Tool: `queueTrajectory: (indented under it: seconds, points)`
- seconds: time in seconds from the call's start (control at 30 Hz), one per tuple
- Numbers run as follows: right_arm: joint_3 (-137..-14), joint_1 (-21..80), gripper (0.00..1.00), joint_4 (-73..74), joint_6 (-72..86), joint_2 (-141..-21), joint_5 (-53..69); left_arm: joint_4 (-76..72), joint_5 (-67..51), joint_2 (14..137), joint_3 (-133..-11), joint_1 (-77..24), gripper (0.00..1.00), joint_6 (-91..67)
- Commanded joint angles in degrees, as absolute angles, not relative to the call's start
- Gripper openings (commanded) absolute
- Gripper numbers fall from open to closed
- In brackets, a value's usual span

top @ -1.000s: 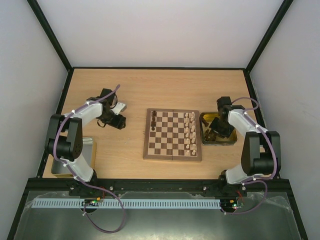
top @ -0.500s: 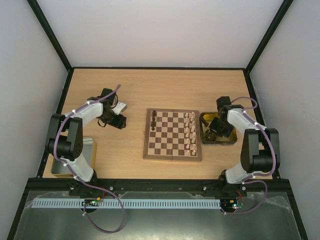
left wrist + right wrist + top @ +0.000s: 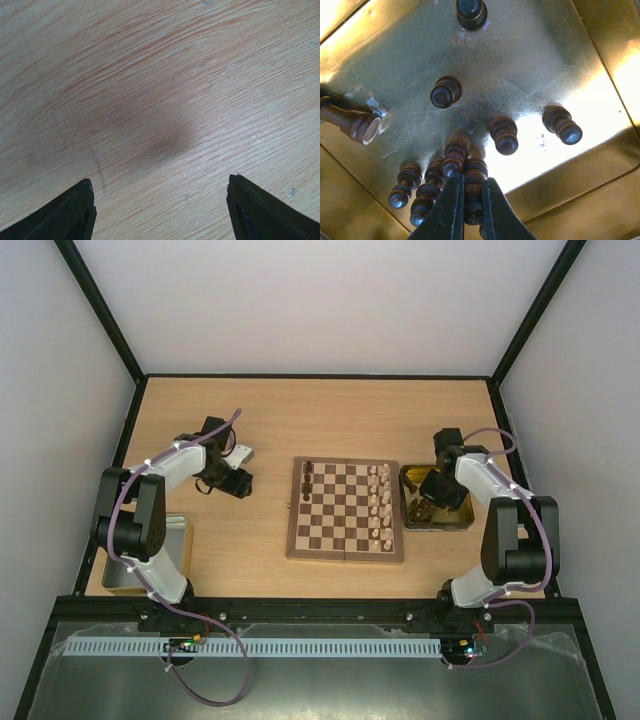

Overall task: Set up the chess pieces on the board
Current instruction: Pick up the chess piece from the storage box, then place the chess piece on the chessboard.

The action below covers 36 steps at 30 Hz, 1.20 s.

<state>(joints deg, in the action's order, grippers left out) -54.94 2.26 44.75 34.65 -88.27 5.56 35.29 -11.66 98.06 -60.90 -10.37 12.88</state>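
Note:
The board (image 3: 346, 510) lies mid-table, with cream chess pieces (image 3: 380, 502) in two columns on its right side and a few dark pieces (image 3: 308, 480) at its far left. My right gripper (image 3: 471, 192) is down in the shiny yellow tray (image 3: 452, 521) and is shut on a dark brown pawn (image 3: 475, 175) that stands among several other dark pieces (image 3: 504, 134); one dark piece (image 3: 350, 122) lies on its side. My left gripper (image 3: 160, 202) hangs open and empty over bare wood, left of the board (image 3: 232, 483).
A second metal tray (image 3: 178, 538) sits at the near left by the left arm's base. A small white part shows on the left gripper. Black frame rails edge the table.
The right wrist has shifted slightly over the yellow tray. The left arm and the board's pieces have not moved.

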Motion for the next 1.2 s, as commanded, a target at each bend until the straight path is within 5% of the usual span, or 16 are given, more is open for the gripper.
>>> queueTrajectory:
  seconds: [0.0, 0.57, 0.87, 1.17]
  points:
    - [-57.11, 2.07, 0.02, 47.81, 34.34, -86.65, 3.78, 36.38, -11.78, 98.26, -61.61, -10.63, 0.72, 13.10]
    - [-64.74, 5.33, 0.02, 55.20, 39.56, -77.65, 7.25, 36.02, -12.63, 97.26, -61.27, -10.63, 0.72, 13.10]
    - [-76.68, 19.06, 0.02, 58.75, 36.78, -80.80, 15.37, 35.68, -11.11, 94.21, -60.87, -10.63, 0.72, 12.83]
    - [-84.17, 36.07, 0.02, 63.06, 33.11, -88.07, 10.05, 35.03, -9.62, 90.63, -59.61, -10.31, 0.72, 12.92]
